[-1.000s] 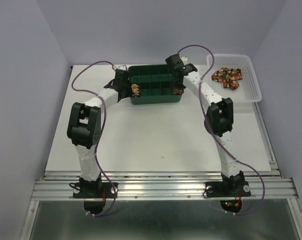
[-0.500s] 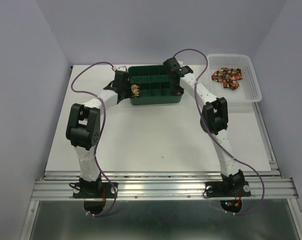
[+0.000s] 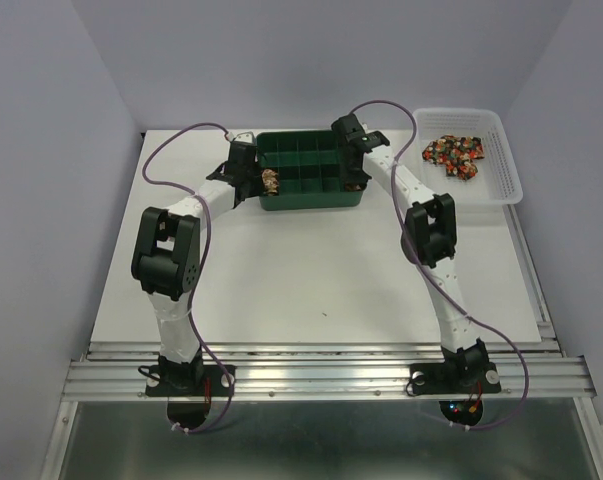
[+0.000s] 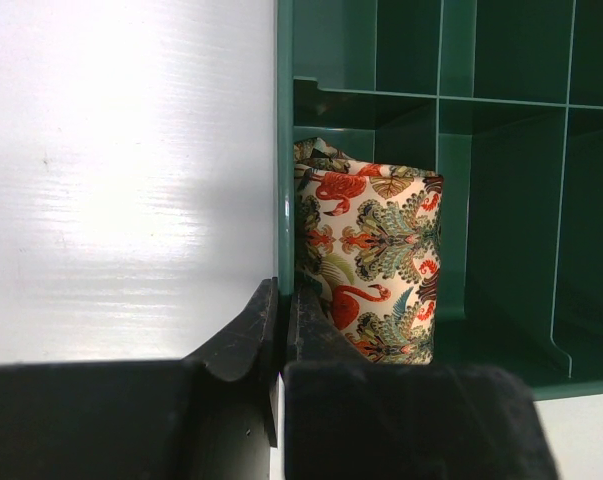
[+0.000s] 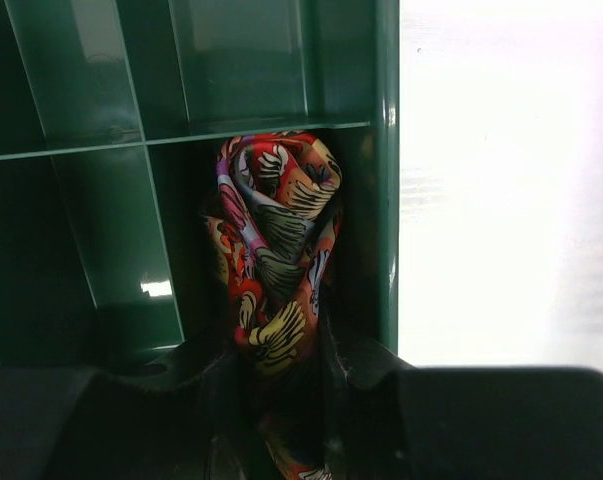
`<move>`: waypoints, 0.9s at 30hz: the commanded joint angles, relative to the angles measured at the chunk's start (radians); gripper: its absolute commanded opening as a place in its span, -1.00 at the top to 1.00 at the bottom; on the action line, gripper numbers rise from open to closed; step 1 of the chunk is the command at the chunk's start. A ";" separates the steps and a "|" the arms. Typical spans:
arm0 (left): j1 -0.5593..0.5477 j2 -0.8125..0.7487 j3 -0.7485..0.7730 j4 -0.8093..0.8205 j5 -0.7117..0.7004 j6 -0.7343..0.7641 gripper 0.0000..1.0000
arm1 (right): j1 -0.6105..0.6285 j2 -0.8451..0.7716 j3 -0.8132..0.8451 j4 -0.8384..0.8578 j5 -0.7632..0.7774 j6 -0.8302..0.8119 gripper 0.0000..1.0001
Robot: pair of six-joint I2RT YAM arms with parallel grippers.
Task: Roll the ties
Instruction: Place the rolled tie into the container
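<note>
Left fingers point(image 4: 231, 340) are pinched almost shut on the left wall of the green box point(image 4: 284, 150), so my left gripper point(image 4: 283, 297) is only anchoring it. My right gripper point(image 5: 278, 350) is slightly open around the red roll point(image 5: 276, 230) in the near-right compartment, hard against the box's right wall.

Risks, biggest item first:
- Green box: my left pinch is on a thin wall. If the right side pulls up with the roll wedged, I'd guess the box drags or tips on the table point(image 3: 311, 270).
- White basket point(image 3: 508, 175): the loose ties point(image 3: 454, 153) sit in a heap, well apart from the box. Likely to pick two at once.
- Red roll: the folds look slack. It could spring open when I let go, or snag a finger as I back out.
- Cream roll point(image 4: 376, 265): in the near-left compartment, just beside my inner left finger. Opening could nudge it.
</note>
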 commanded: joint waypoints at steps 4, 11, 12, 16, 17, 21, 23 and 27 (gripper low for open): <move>-0.003 -0.026 -0.008 -0.011 -0.035 0.055 1.00 | -0.003 -0.022 0.011 0.059 -0.063 0.018 0.15; -0.003 -0.019 0.009 -0.023 -0.042 0.038 1.00 | -0.003 -0.100 0.004 0.089 -0.104 0.026 -0.04; -0.003 -0.016 0.012 -0.023 -0.041 0.036 1.00 | -0.003 -0.112 0.006 0.096 -0.106 0.027 -0.07; -0.001 -0.010 0.023 -0.029 -0.041 0.029 1.00 | -0.003 -0.132 0.005 0.093 -0.098 0.035 -0.19; -0.001 -0.010 0.026 -0.031 -0.041 0.027 1.00 | -0.003 -0.137 0.003 0.094 -0.095 0.032 -0.19; -0.001 -0.008 0.032 -0.035 -0.047 0.027 1.00 | -0.003 -0.158 -0.009 0.091 -0.087 0.024 -0.26; -0.001 -0.005 0.034 -0.038 -0.049 0.027 1.00 | -0.003 -0.163 -0.015 0.089 -0.090 0.027 -0.28; -0.001 -0.003 0.035 -0.043 -0.047 0.023 1.00 | -0.003 -0.200 -0.048 0.122 -0.113 0.042 0.00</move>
